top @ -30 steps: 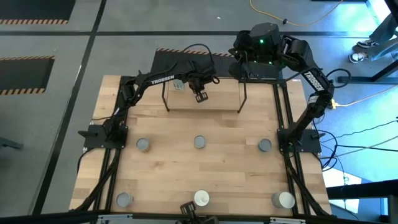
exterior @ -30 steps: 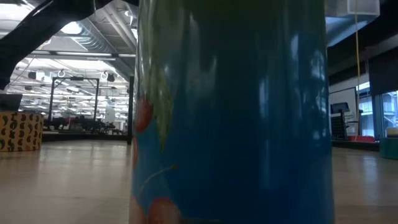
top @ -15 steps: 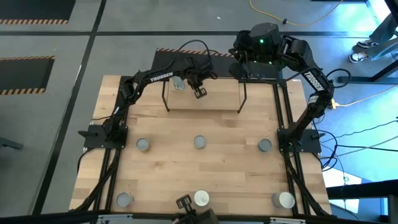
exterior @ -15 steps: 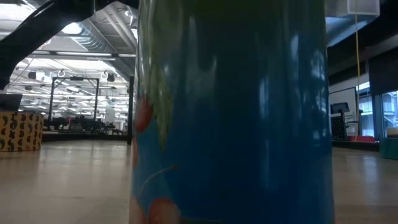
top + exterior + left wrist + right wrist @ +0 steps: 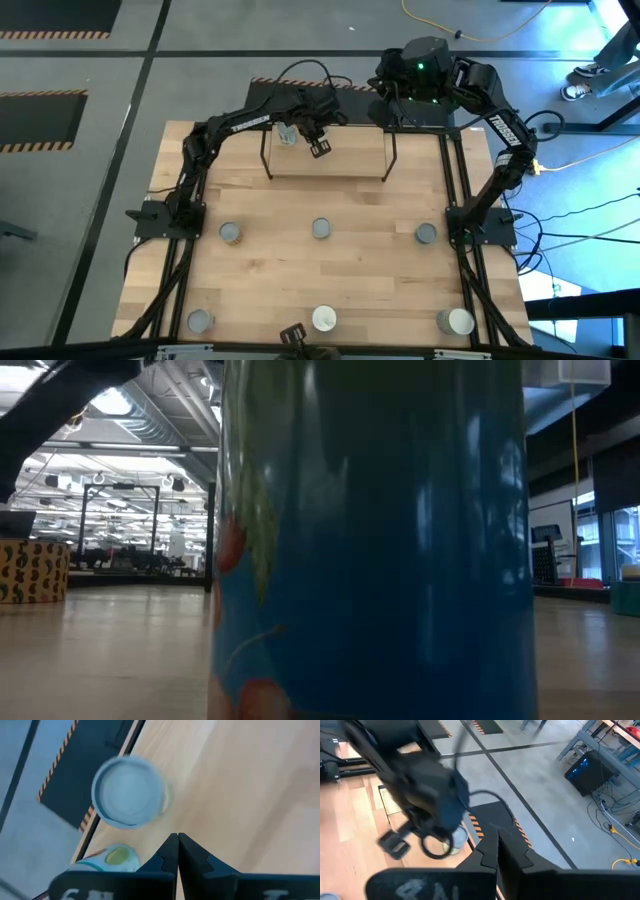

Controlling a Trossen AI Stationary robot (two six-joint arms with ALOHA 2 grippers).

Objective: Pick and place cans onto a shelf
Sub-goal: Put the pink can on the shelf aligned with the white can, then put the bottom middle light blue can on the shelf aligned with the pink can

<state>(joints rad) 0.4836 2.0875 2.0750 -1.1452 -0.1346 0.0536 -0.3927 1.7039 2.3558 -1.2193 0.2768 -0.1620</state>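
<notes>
The shelf (image 5: 330,160), a light wooden board in a thin black wire frame, stands at the table's far edge. One can with a silver top (image 5: 287,133) (image 5: 129,799) stands on its left part. A second can (image 5: 112,858) shows beside it in the left wrist view. My left gripper (image 5: 320,147) (image 5: 177,840) is above the shelf, just right of that can, shut and empty. My right gripper (image 5: 388,95) (image 5: 497,840) is shut and empty beyond the shelf's far right corner. Several cans stand upright on the table, among them the middle one (image 5: 320,229).
Three cans stand in a middle row (image 5: 231,233) (image 5: 425,234) and three along the near edge (image 5: 200,321) (image 5: 323,319) (image 5: 458,321). A blue can (image 5: 370,540) fills the low view. Black rails (image 5: 455,180) run along the table's sides. The shelf board right of my left gripper is bare.
My left gripper has drawn a little toward the table's far edge above the shelf, staying shut. The left arm's elbow has swung toward the table's left edge. The cans have not moved.
</notes>
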